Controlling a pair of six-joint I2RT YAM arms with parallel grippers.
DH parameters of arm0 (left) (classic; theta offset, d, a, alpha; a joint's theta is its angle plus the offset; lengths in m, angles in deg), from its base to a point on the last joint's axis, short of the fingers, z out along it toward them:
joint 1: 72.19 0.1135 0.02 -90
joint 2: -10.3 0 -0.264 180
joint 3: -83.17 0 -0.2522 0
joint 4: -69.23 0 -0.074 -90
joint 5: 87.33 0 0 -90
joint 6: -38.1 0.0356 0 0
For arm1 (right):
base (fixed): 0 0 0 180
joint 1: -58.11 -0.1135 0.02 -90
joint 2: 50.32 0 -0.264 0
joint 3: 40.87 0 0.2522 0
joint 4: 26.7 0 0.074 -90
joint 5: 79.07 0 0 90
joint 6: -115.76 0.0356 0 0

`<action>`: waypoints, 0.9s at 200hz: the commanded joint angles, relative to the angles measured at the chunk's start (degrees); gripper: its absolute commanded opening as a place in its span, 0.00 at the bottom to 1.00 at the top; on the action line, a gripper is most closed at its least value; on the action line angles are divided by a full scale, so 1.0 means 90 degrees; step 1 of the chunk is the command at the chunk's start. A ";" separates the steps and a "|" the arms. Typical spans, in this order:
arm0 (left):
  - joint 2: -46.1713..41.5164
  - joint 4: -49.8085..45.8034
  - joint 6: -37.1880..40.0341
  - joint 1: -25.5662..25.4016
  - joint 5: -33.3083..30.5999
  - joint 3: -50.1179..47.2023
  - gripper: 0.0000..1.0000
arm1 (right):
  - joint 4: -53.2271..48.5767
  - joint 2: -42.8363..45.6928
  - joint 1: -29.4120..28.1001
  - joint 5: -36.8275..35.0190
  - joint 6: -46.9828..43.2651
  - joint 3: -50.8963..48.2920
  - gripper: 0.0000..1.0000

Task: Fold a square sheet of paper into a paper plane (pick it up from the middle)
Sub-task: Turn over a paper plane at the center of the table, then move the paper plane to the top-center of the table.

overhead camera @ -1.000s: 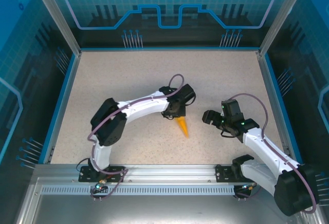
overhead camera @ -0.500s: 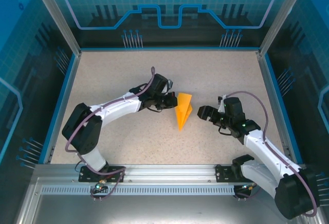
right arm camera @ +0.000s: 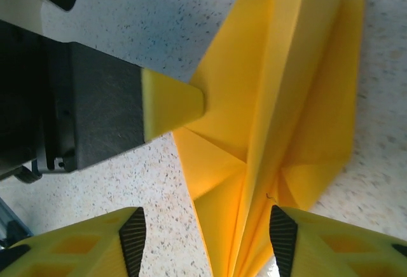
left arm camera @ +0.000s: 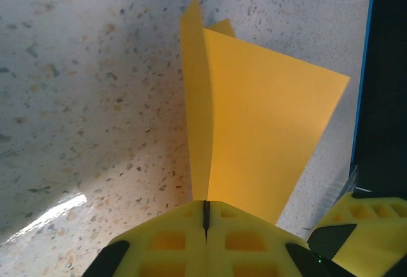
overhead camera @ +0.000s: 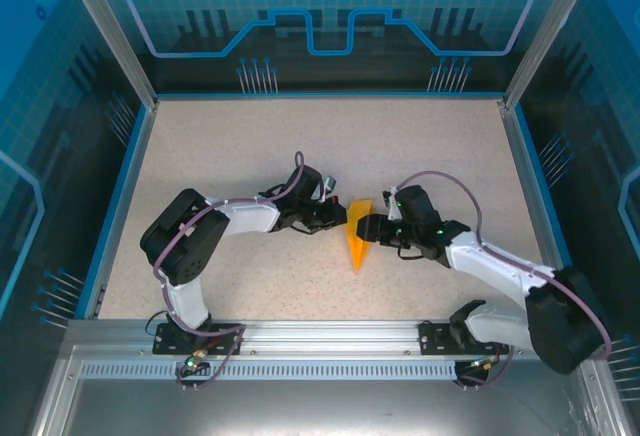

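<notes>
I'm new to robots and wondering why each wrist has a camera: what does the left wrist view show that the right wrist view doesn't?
Left wrist view: the left gripper, pads pressed shut on the paper plane, one broad smooth flap, and the blue table edge. Right wrist view: the right gripper, fingers apart on either side of the plane's fanned creases, with the left gripper's tip touching the paper from the side. Both: the orange-yellow plane on the speckled table.
</notes>
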 commanded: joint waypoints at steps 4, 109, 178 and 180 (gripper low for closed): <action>0.0083 0.0383 -0.0057 0.0072 0.0140 -0.0150 0.00 | -0.0034 -0.0481 -0.0268 -0.0575 -0.0009 0.0454 0.55; 0.0171 0.0406 -0.0123 0.0071 -0.0097 -0.0380 0.00 | -0.0413 -0.1262 -0.0602 -0.0961 0.0301 0.0560 0.62; 0.0175 0.0482 -0.0191 0.0075 -0.0126 -0.0454 0.00 | -0.0132 -0.1368 -0.0927 -0.0808 0.1071 0.0405 0.66; 0.0171 0.0483 -0.0188 0.0073 -0.0131 -0.0453 0.00 | -0.0125 -0.1352 -0.0937 -0.0816 0.1109 0.0395 0.67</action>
